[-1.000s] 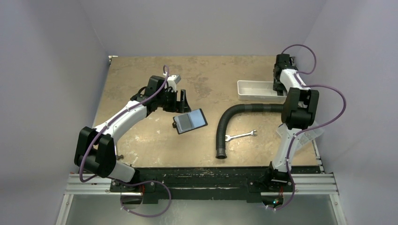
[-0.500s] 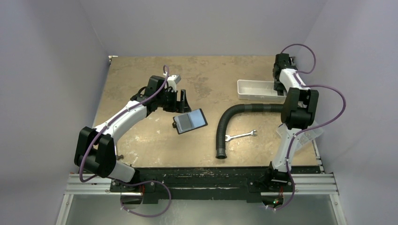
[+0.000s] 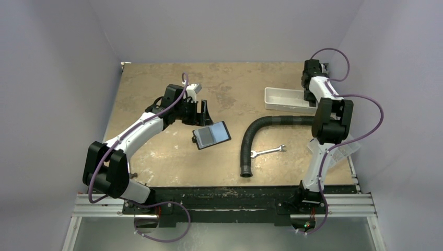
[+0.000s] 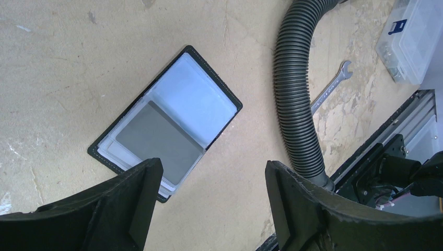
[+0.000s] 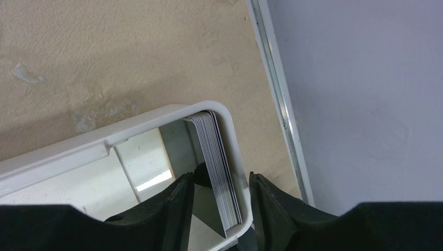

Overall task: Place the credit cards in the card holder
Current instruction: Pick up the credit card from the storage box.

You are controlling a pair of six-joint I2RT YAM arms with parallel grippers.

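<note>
Left hand (image 4: 211, 175) spread, right hand (image 5: 220, 184) — perhaps — half-parted

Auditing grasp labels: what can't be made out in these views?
- Right wrist: whether the right fingers touch the credit cards in the white tray; fingertips in view, but their depth hard to judge.
- Top external: cards hidden under the right arm.
- Left wrist: one card holder corner, behind the left finger.
- Card count: edges too fine, right wrist.

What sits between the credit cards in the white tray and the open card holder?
A black corrugated hose lies on the table between the white tray holding the credit cards and the card holder, with a wrench beside its near end. Both lie low, so a lifted carry probably clears them.
</note>
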